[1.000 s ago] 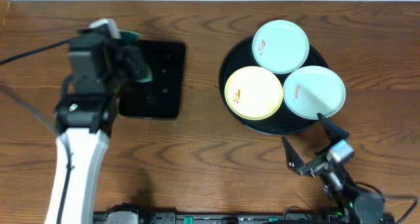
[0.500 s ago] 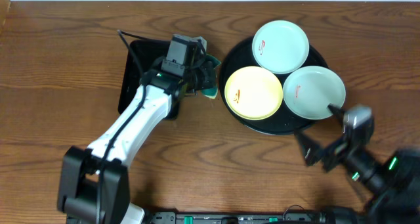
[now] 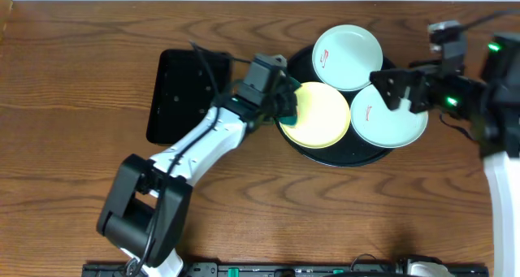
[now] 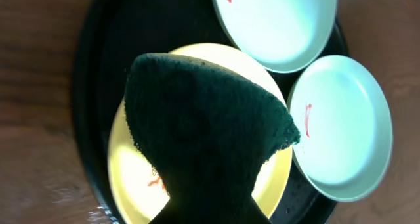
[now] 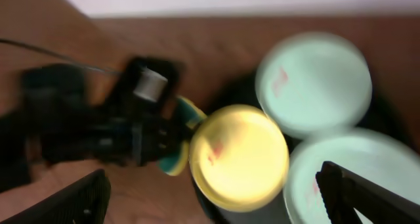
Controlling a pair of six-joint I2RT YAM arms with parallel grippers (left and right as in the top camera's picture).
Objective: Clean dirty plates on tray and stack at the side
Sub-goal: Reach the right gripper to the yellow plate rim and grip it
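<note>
on the right half of the table, the round black tray carries all three plates. a mint plate sits at 12 o'clock, the yellow plate at 9 o'clock and a second mint plate at 4 o'clock, their rims touching or nearly so. the left gripper reaches in from the 9 o'clock side, clamped on a dark green sponge. in the left wrist view the sponge covers much of the yellow plate, though i cannot tell whether it presses on the plate. a red smear shows on the yellow plate just beside the sponge, and each mint plate has a small red mark near its 9 o'clock edge. the right gripper hangs over the 12 o'clock rim of the second mint plate, fingers spread wide and holding nothing. a rectangular black tray lies at 9 o'clock from the round one, near it but apart.
</note>
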